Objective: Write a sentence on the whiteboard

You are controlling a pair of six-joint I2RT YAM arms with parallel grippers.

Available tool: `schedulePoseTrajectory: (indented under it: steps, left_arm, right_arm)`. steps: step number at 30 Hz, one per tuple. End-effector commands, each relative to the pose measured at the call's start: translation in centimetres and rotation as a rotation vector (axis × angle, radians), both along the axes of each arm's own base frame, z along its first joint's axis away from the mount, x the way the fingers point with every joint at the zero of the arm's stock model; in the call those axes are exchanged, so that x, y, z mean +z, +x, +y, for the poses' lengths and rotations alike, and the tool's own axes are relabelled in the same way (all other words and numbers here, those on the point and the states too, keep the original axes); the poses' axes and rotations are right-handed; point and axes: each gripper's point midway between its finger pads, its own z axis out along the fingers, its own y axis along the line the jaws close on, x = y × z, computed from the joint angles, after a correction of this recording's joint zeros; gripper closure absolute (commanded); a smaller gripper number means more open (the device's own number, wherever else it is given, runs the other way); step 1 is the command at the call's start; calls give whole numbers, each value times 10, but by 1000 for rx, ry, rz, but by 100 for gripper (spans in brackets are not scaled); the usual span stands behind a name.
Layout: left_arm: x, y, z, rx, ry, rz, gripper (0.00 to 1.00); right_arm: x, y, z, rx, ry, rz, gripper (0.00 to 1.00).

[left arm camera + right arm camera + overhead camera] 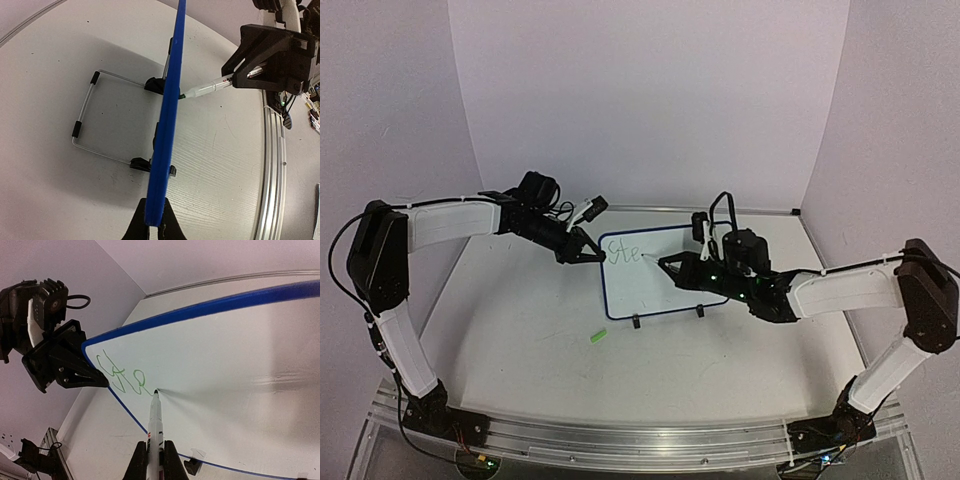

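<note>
On whiteboard, sentence faint (only "Ste"), left gripper pinching frame, right gripper clamping marker

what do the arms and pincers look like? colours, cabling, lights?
Left arm and right arm: white link shells, black joint housings, black bases on a silver rail. Left pincer and right pincer are black, angular, two-fingered. Thin black cables loop off each arm; green lights glow on the right wrist.
</note>
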Motion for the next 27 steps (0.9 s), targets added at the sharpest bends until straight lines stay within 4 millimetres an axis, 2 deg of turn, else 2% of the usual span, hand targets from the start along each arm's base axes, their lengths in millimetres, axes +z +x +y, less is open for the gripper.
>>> schedulePoseTrajectory:
  steps: [1, 27]
  left_arm:
    - [2, -1, -1, 2, 41, -28, 100]
    - [1, -2, -1, -2, 50, -33, 100]
  right_arm:
    - [29, -3, -5, 5, 36, -64, 100]
    - [25, 14, 4, -29, 18, -65, 100]
